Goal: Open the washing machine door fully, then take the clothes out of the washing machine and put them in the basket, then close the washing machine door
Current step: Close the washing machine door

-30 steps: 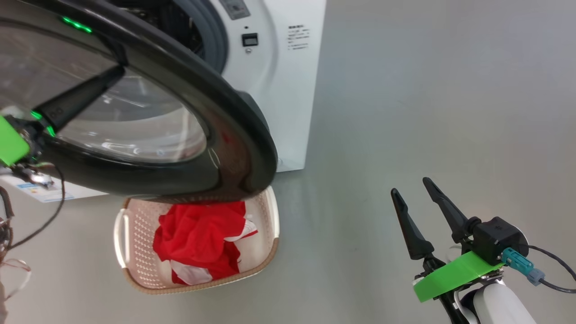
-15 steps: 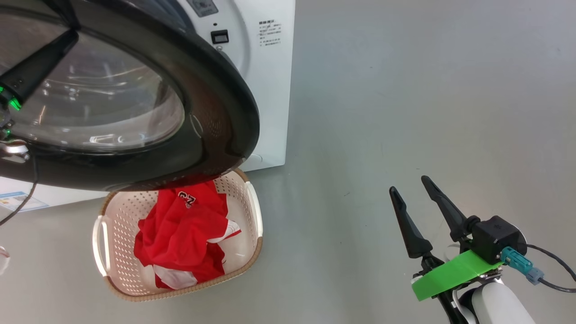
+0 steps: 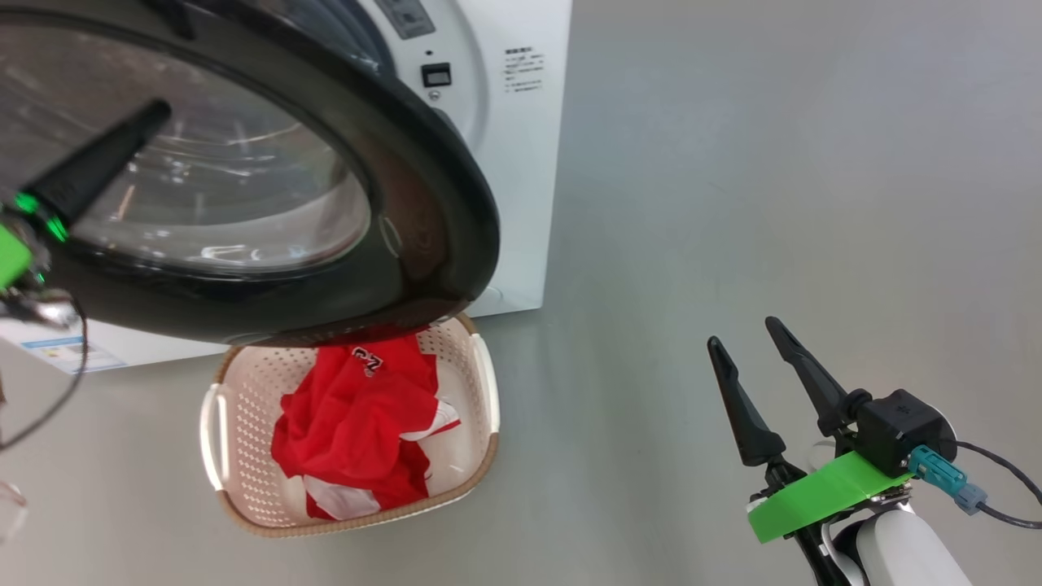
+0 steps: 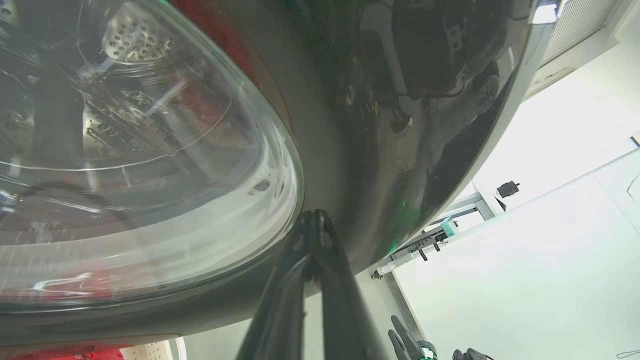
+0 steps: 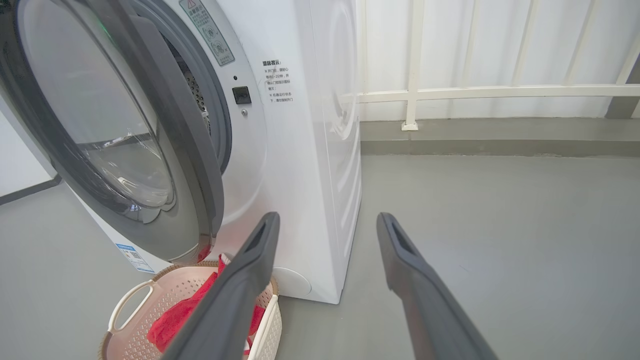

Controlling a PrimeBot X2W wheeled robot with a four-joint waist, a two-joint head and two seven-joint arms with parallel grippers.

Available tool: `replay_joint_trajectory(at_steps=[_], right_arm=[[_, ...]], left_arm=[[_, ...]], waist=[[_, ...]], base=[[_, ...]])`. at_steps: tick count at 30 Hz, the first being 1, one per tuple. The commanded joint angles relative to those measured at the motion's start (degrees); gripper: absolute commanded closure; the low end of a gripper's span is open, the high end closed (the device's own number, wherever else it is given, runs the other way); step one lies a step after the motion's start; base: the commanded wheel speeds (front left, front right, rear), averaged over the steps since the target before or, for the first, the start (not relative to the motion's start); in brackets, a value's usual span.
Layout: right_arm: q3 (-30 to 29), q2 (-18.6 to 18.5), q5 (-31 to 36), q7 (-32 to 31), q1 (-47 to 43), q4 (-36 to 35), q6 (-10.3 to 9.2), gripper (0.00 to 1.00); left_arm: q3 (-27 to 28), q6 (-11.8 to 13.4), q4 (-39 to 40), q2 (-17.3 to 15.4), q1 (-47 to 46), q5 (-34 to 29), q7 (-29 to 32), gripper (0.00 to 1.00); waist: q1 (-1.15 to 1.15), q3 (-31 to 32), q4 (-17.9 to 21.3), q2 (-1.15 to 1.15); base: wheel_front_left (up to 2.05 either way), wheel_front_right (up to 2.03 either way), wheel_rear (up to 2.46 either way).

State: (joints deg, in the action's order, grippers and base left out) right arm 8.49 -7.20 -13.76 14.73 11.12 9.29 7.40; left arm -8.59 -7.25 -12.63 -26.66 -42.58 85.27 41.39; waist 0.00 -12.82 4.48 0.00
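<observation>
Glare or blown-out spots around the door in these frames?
Left wrist view is worst: the washing machine door mirrors the robot in its glossy rim, its glass carries bright streaks, the room at right is blown out white. Head view: lighter streaks on the glass; the clothes in the basket read clearly. Right wrist view: evenly lit, the washing machine sharp.

Your left pincer (image 3: 151, 114) is closed, fingers pressed together; your right pincer (image 3: 741, 332) is spread wide, holding nothing.

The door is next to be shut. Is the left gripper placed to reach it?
Likely yes: the shut left gripper has its tips at the door, on its black rim, nothing between.
</observation>
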Motion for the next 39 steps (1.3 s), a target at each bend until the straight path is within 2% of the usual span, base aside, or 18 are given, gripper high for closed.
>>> replay_joint_trajectory(at_steps=[1, 7, 8, 10, 13, 14, 15, 18, 28, 39], right_arm=[[1.1, -0.1, 0.4, 0.3, 0.6, -1.3, 0.09, 0.00], [0.8, -0.5, 0.3, 0.3, 0.2, -1.2, 0.09, 0.00], [0.8, -0.5, 0.3, 0.3, 0.0, -1.2, 0.09, 0.00], [0.7, -0.6, 0.2, 0.3, -0.1, -1.2, 0.09, 0.00], [0.6, -0.7, 0.2, 0.3, -0.4, -1.2, 0.09, 0.00], [0.7, -0.8, 0.2, 0.3, -0.5, -1.2, 0.09, 0.00], [0.7, -0.8, 0.2, 0.3, -0.6, -1.1, 0.09, 0.00], [0.7, -1.0, 0.0, 0.3, -0.9, -1.2, 0.09, 0.00], [0.8, -1.2, -0.2, 0.3, -1.4, -1.2, 0.09, 0.00], [0.8, -1.7, -0.4, 0.3, -2.0, -0.6, 0.09, 0.00]], left_arm=[[1.9, -0.2, 1.8, -3.2, -0.1, 0.2, -0.5, 1.00], [1.3, -0.2, 5.7, -3.4, 5.8, 0.7, -3.9, 1.00], [1.2, -0.2, 6.2, -3.5, 7.0, 0.6, -4.4, 0.97], [1.0, -0.2, 7.1, -3.8, 9.5, 0.3, -5.9, 0.79], [1.0, -0.2, 8.0, -3.8, 13.1, 0.4, -8.5, 0.57], [1.2, -0.2, 8.2, -3.7, 14.2, 0.6, -9.4, 0.44], [1.3, -0.2, 8.4, -3.7, 15.4, 0.6, -10.4, 0.26], [1.1, -0.2, 9.2, -3.9, 19.1, 0.1, -13.1, 0.00], [-2.3, -0.2, 10.1, -3.1, 30.4, -3.7, -26.0, 0.00], [-7.5, -0.2, 6.6, -4.0, 35.9, -5.2, -38.7, 0.00]], waist=[[0.00, 0.4, -0.8, 0.00], [0.00, 1.3, -2.7, 0.00], [0.00, 1.4, -2.9, 0.00], [0.00, 1.7, -3.4, 0.00], [0.00, 2.2, -4.0, 0.00], [0.00, 2.3, -4.1, 0.00], [0.00, 2.5, -4.2, 0.00], [0.00, 2.8, -4.5, 0.00], [0.00, 2.8, -5.1, 0.00], [0.00, 3.5, -5.2, 0.00]], base=[[0.00, 0.00, 0.00], [0.00, 0.00, 0.00], [0.00, 0.00, 0.00], [0.00, 0.00, 0.00], [0.00, 0.00, 0.00], [0.00, 0.00, 0.00], [0.00, 0.00, 0.00], [0.00, 0.00, 0.00], [0.00, 0.00, 0.00], [0.00, 0.00, 0.00]])
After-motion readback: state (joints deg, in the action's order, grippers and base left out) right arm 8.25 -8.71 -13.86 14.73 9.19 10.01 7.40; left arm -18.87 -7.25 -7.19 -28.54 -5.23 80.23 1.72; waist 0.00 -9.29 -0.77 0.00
